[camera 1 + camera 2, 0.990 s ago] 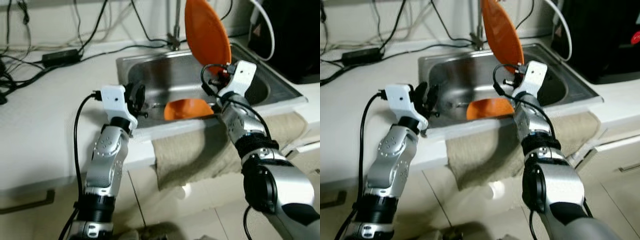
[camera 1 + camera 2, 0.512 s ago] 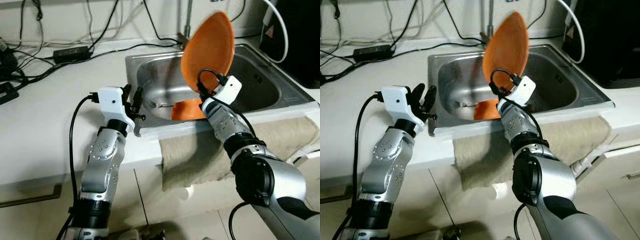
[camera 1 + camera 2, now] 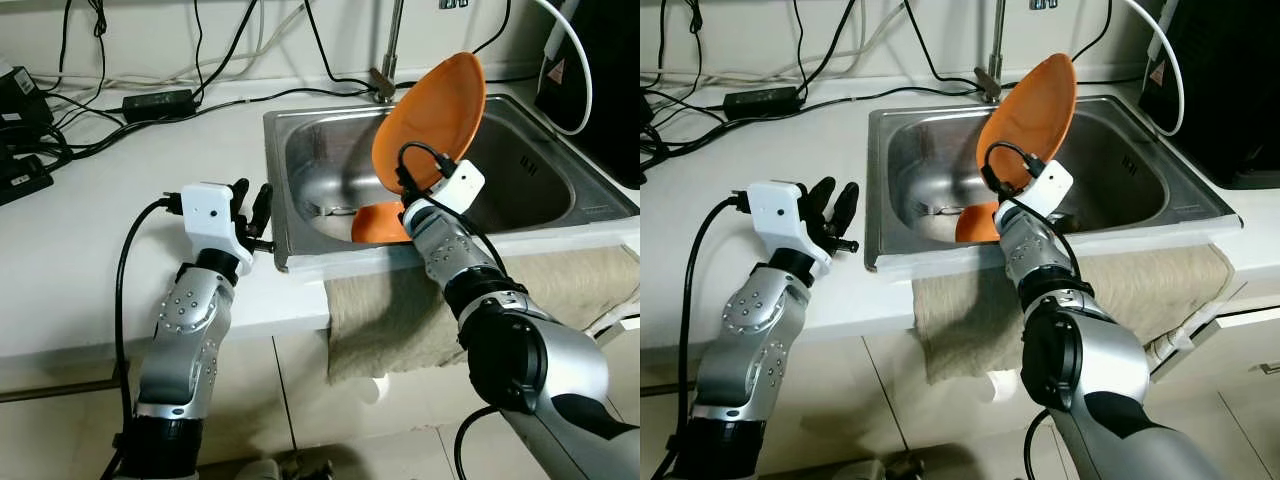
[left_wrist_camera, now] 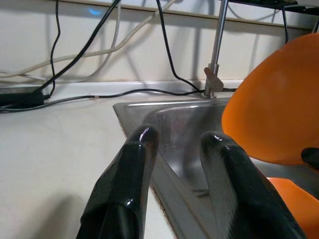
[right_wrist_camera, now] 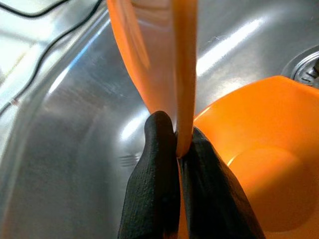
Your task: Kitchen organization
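orange plate point(image 3: 432, 118), orange bowl point(image 5: 259, 199), steel-grey sink point(image 3: 540, 170)

A round orange plastic plate point(image 3: 430, 120) stands tilted on edge above the steel sink point(image 3: 545, 165), its lower rim pinched by the right gripper point(image 5: 177, 149). An orange plastic bowl point(image 3: 378, 222) lies below it in the basin, at 6 o'clock from the plate.

Silver arms, white wrist housings, black cables, black-fingered left hand point(image 3: 250, 205).

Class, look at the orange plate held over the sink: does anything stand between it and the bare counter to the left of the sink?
Partly. The right pincer grips the orange plate by its rim above the sink. The left pincer hovers open at the sink's left edge, on the way to the counter. Cables lie farther back.
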Available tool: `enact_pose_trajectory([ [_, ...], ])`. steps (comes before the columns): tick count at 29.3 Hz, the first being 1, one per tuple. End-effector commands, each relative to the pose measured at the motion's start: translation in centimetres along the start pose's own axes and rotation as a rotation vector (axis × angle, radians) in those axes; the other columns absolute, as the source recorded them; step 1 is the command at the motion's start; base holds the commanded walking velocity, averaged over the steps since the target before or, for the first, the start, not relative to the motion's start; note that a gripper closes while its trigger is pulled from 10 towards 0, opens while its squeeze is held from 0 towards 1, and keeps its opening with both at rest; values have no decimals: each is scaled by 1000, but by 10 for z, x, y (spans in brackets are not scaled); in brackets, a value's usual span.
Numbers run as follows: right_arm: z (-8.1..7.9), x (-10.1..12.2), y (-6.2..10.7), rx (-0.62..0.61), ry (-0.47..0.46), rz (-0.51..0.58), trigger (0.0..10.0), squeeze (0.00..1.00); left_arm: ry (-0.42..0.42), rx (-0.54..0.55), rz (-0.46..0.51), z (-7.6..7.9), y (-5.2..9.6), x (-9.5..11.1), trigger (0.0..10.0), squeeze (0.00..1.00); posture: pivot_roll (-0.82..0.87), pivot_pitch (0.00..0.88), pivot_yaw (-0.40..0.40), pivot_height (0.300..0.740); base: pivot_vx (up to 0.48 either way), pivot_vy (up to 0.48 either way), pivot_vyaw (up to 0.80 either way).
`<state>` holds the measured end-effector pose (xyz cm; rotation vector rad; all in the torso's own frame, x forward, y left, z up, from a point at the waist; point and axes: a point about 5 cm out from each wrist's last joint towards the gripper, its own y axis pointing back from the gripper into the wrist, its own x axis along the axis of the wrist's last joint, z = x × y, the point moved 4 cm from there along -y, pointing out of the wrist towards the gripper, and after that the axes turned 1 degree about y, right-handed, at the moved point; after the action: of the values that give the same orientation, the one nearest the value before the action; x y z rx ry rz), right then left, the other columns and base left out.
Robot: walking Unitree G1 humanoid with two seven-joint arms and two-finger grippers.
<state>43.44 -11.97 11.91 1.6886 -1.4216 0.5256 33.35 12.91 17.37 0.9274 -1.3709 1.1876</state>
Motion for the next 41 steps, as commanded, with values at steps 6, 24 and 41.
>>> enact_pose_trajectory([
  [6, -12, 14, -1, -12, -52, 8, 10000, 0, -11, -19, -9, 4, 2, 0, 10000, 0, 184, 0, 40, 740, 0, 0, 0],
  [24, 8, -7, 1, -135, -27, -55, 10000, 1000, -27, -4, -19, 1, 9, 1, 10000, 0, 224, 0, 24, 740, 0, 0, 0],
  [41, -68, 20, 4, 130, 300, 69, 10000, 0, -20, 8, -19, 3, -2, -1, 10000, 0, 186, 0, 7, 740, 0, 0, 0],
])
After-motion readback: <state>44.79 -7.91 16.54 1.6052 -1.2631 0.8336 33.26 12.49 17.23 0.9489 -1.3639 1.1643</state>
